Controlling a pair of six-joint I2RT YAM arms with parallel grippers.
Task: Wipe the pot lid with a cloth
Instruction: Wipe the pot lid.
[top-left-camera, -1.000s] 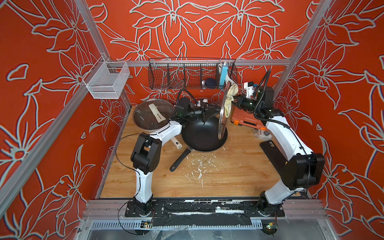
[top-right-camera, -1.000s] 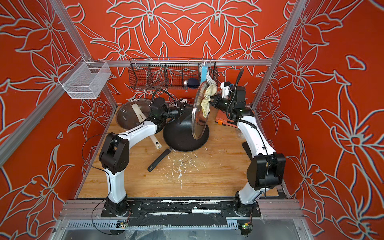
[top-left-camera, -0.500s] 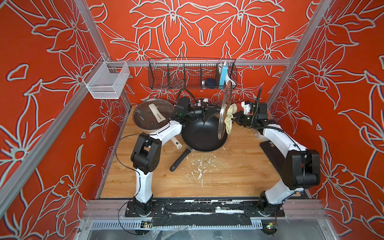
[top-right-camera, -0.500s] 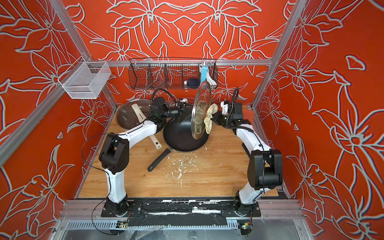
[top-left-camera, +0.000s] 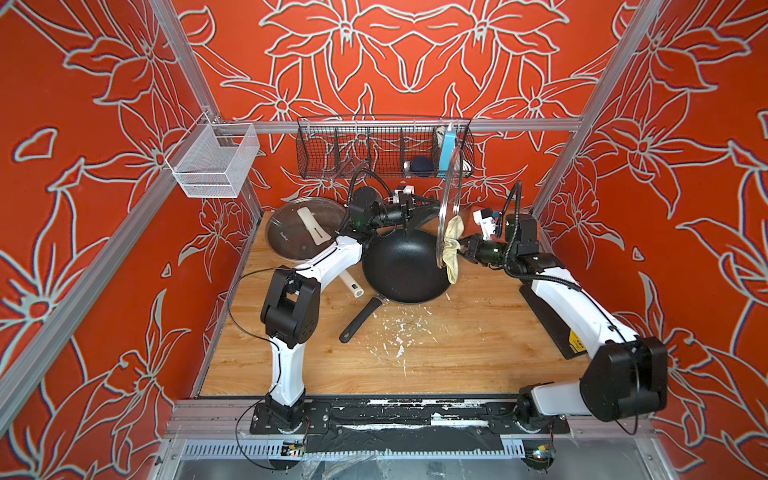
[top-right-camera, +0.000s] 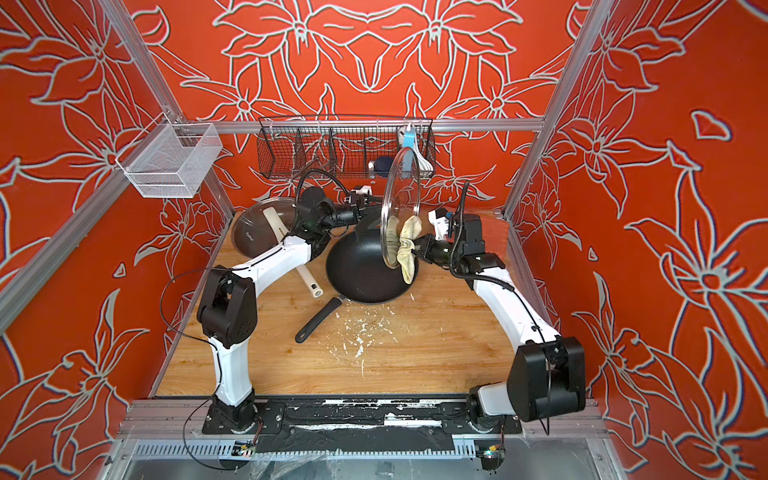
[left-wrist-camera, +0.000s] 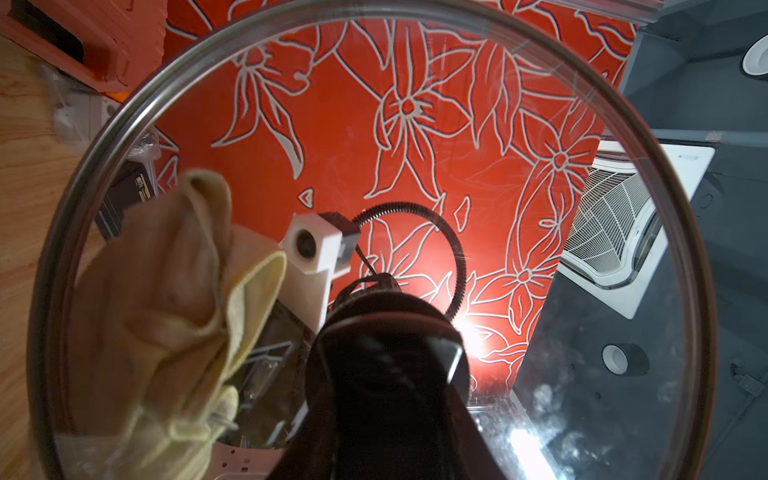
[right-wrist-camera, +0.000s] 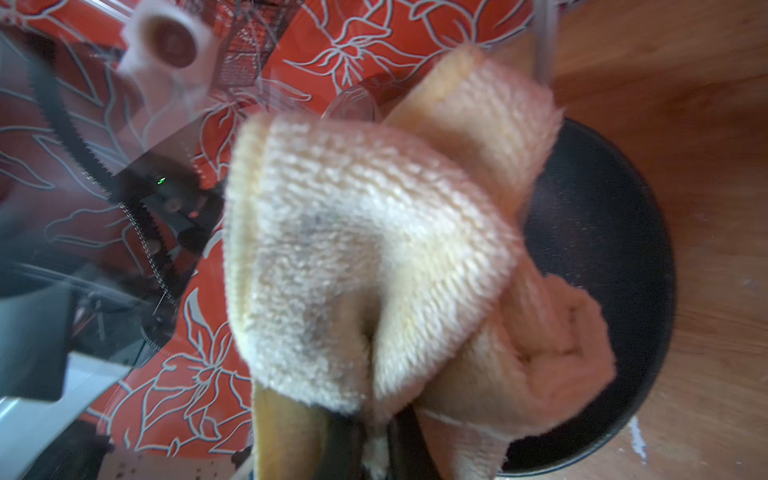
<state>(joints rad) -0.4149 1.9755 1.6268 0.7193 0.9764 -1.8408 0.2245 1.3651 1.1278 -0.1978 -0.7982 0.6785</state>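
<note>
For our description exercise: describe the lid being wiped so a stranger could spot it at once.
Find the black pan mid-table. Over it a clear glass lid stands on edge, a cloth against it; the other lid lies flat.

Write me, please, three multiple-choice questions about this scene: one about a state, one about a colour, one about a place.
1. How is the lid in the left pincer held?
A. lying flat
B. upright above the black pan
C. upside down

2. What colour is the cloth in the right pincer?
A. blue
B. dark green
C. pale yellow

3. Where on the table is the second lid?
A. back, robot's left side
B. front middle
C. front right

Key:
1 B, its rim stands vertical in both top views.
2 C, the right wrist view shows pale yellow fibres.
3 A, it shows at the far left corner in both top views.
</note>
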